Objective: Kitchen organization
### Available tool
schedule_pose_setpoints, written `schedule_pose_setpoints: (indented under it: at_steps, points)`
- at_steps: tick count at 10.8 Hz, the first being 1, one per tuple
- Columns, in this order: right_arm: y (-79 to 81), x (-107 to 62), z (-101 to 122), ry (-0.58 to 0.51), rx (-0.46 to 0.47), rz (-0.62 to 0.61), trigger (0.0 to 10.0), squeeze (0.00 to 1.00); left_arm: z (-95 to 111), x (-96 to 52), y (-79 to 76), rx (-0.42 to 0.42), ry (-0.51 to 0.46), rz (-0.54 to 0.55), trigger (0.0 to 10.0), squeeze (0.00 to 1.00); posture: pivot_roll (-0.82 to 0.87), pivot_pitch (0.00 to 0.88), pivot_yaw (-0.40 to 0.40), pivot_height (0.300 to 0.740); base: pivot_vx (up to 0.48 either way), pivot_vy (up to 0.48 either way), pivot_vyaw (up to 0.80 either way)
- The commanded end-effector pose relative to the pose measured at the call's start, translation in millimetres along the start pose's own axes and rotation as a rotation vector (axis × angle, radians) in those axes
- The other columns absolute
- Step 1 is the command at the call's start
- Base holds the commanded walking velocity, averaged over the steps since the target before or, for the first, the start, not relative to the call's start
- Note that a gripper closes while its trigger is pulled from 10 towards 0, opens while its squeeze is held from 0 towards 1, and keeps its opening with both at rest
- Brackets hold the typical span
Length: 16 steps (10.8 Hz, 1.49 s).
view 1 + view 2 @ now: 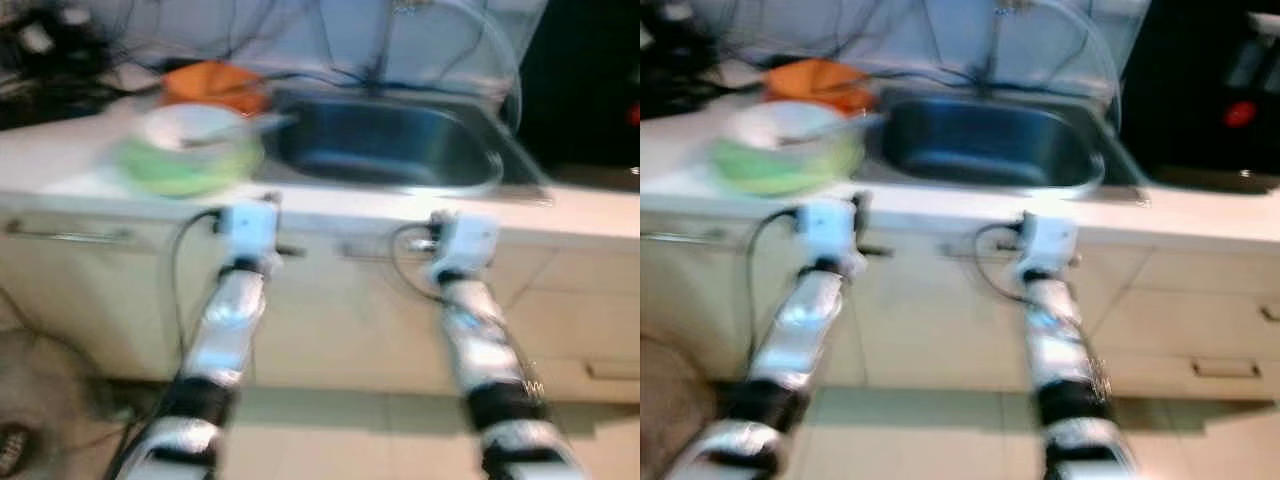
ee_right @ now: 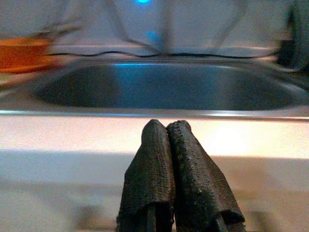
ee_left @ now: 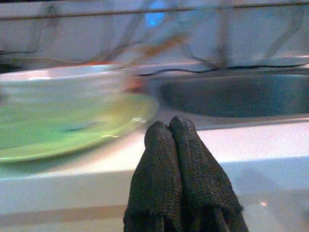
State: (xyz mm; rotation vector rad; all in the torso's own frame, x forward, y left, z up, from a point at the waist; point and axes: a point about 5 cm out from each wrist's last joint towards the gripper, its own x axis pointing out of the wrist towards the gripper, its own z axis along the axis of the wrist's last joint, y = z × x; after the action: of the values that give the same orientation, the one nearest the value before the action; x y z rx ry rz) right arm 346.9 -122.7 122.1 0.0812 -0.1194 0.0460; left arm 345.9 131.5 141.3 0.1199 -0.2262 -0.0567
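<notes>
White bowl point(image 1: 190, 128) sits on green plate point(image 1: 185, 168) beside sink point(image 1: 385, 145); both claws pressed together.

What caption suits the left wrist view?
Shut left claw at the counter edge, facing a green plate beside the steel sink.

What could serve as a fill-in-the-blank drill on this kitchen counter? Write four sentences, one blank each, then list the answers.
1. The white bowl sits on a plate coloured ____.
2. Right of the plate, set into the counter, is a steel ____.
3. Behind the white bowl lies an object coloured ____.
4. The jaws of the left gripper and right gripper are both ____.

Missing words: green; sink; orange; shut
</notes>
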Motion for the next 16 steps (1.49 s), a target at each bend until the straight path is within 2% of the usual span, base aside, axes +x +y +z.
schedule_pose_setpoints:
  at_steps: [1,8,16]
  points:
    - [-12.6,1.5,3.8,-0.011,-0.011,-0.031,10.0,0.0,7.0,2.3,-11.2,-0.005,-0.029,-0.015,10.0,0.0,0.04,0.0,-0.037,0.74,0.0,0.0,0.0]
    - [-13.3,0.5,2.3,-0.005,-0.033,-0.021,10.0,0.0,7.1,1.4,-10.1,-0.003,-0.024,-0.012,10.0,0.0,0.05,0.009,-0.038,0.74,0.0,0.0,0.0]
    - [-12.9,0.2,-0.3,0.009,-0.031,-0.018,10.0,0.0,4.9,0.9,-10.1,0.019,-0.012,-0.02,10.0,0.0,0.05,0.014,-0.041,0.74,0.291,0.0,0.0]
